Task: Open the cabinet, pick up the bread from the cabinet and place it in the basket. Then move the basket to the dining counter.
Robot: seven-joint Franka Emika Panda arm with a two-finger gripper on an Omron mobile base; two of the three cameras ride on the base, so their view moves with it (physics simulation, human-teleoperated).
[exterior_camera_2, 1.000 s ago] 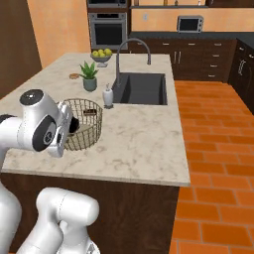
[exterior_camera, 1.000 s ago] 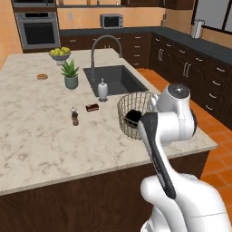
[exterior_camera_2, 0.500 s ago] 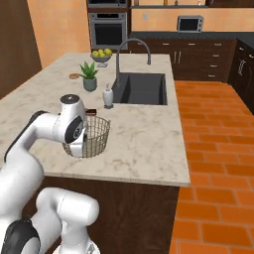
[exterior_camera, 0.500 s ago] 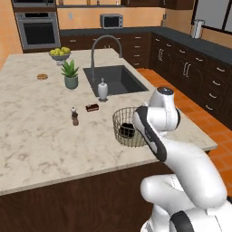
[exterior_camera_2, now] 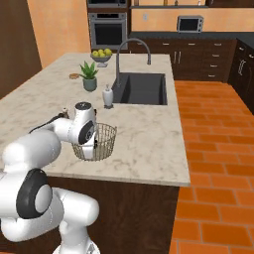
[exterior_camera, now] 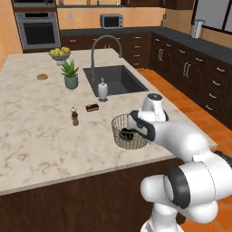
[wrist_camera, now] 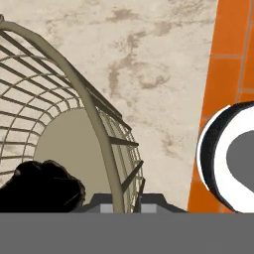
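The wire basket (exterior_camera: 121, 128) sits on the dining counter (exterior_camera: 41, 131) near its front edge, in front of the sink. Inside it lies the dark bread (exterior_camera: 126, 134). My gripper (exterior_camera: 135, 127) is shut on the basket's near-right rim. From the right base view the basket (exterior_camera_2: 105, 141) stands just past my gripper (exterior_camera_2: 91, 149) on the dining counter (exterior_camera_2: 144, 134). In the hand view the basket rim (wrist_camera: 74, 84) runs down between the tips of my gripper (wrist_camera: 121, 201), with the bread (wrist_camera: 39, 186) on the beige bottom and the dining counter (wrist_camera: 149, 59) beyond. The cabinet is out of view.
A dark sink (exterior_camera: 115, 79) with an arched faucet (exterior_camera: 105, 43) lies behind the basket. A soap bottle (exterior_camera: 103, 89), a flat brown block (exterior_camera: 92, 107), a small shaker (exterior_camera: 74, 117), a potted plant (exterior_camera: 70, 74) and a fruit bowl (exterior_camera: 60, 54) stand on the counter. Orange floor (exterior_camera_2: 213, 149) lies right.
The arm has come down and brought the basket with the bread lower, toward the counter's front edge. The gripper stays shut on the rim.
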